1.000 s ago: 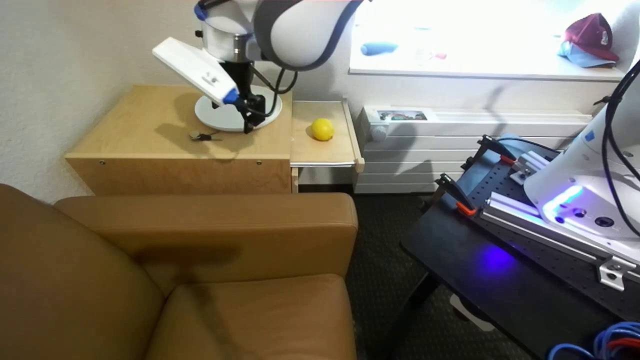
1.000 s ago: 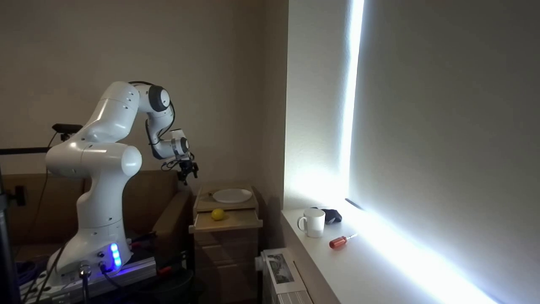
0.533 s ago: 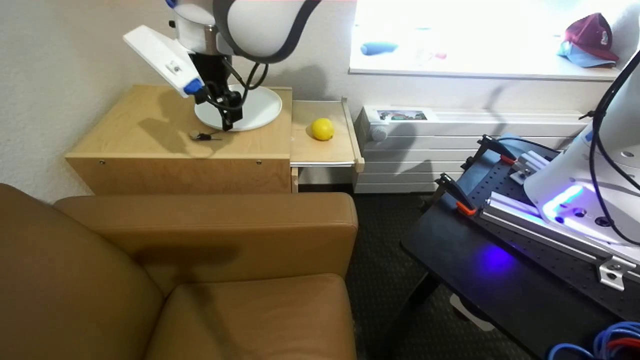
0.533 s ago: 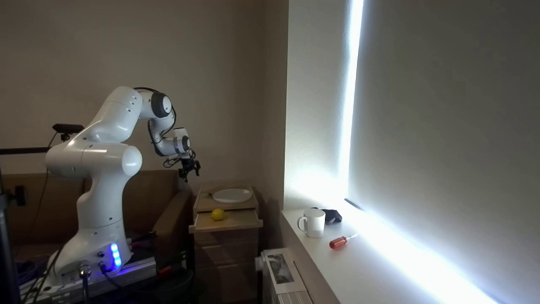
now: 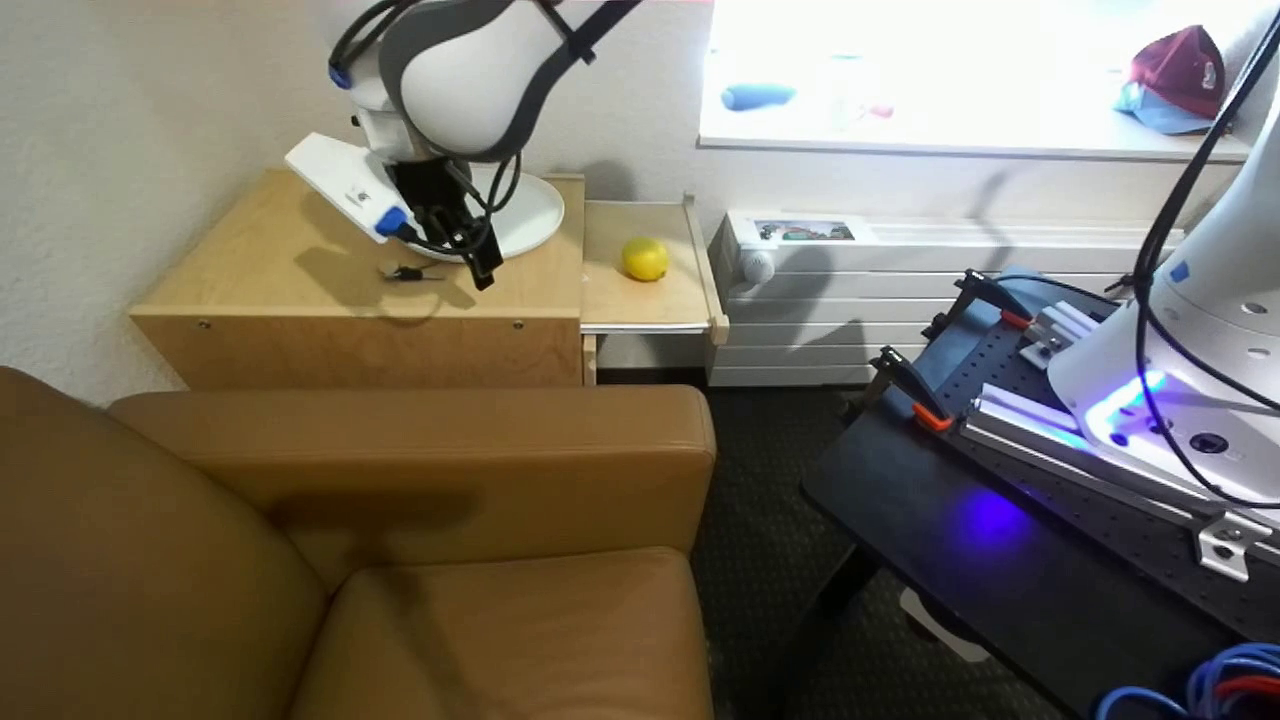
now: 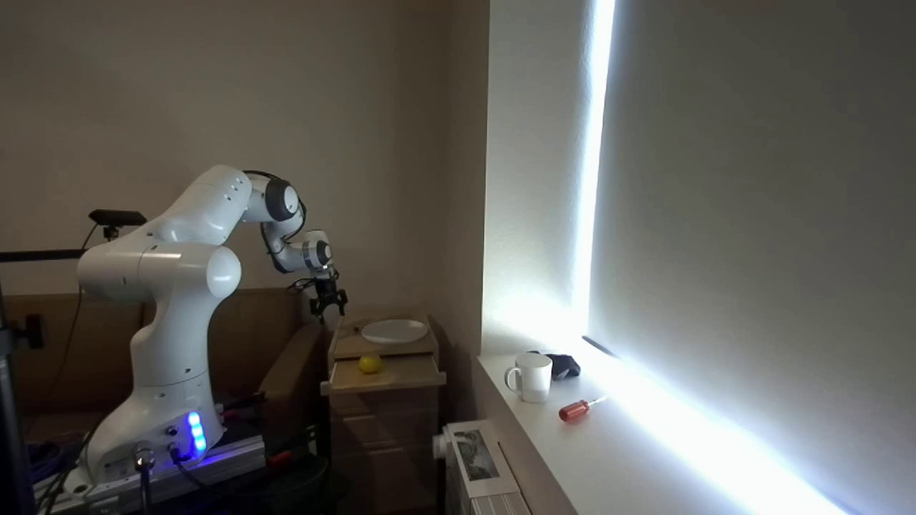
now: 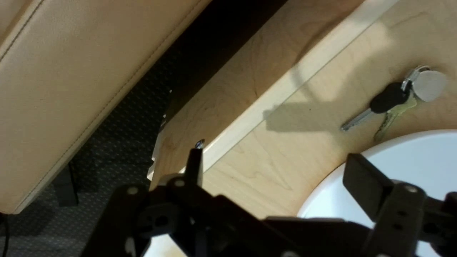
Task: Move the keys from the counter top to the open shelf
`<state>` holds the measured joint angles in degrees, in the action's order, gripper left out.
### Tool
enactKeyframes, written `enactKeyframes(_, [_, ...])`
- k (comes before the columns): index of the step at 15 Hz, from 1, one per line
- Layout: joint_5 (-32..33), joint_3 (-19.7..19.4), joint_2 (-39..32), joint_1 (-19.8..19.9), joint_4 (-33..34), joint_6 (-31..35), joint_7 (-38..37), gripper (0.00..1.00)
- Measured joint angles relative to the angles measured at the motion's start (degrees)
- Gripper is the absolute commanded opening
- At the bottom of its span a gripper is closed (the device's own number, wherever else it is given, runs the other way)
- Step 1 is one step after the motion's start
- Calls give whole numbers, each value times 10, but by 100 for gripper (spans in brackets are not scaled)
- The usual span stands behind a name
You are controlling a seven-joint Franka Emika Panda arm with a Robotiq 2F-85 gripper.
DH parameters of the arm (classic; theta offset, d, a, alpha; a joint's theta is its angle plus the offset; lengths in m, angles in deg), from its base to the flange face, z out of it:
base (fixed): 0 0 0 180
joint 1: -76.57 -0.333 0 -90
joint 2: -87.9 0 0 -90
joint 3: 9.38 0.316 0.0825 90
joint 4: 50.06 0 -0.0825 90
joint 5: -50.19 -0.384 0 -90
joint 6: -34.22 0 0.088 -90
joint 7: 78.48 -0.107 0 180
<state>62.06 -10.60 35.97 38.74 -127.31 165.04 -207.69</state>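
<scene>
wooden counter top [image 7: 264, 160] bears metal keys [image 7: 390, 98] beside a round plate [image 7: 425, 160].

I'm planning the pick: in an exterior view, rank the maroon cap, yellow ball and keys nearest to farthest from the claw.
1. Keys: on the counter top, near the white plate.
2. Yellow ball: picture-right, past the counter top's edge.
3. Maroon cap: far picture-right, on the white ledge.
</scene>
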Motion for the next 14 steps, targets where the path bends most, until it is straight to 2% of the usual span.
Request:
enactKeyframes(5, [-49,5,-67,16,142,-37,-6,100])
enactKeyframes(8, [-62,20,-76,27,169,-42,-3,100])
enactKeyframes(11, [-30,-8,-90,14,171,-39,-32,100])
enactKeyframes(14, [-12,-37,-145,3,211,-28,-93,100])
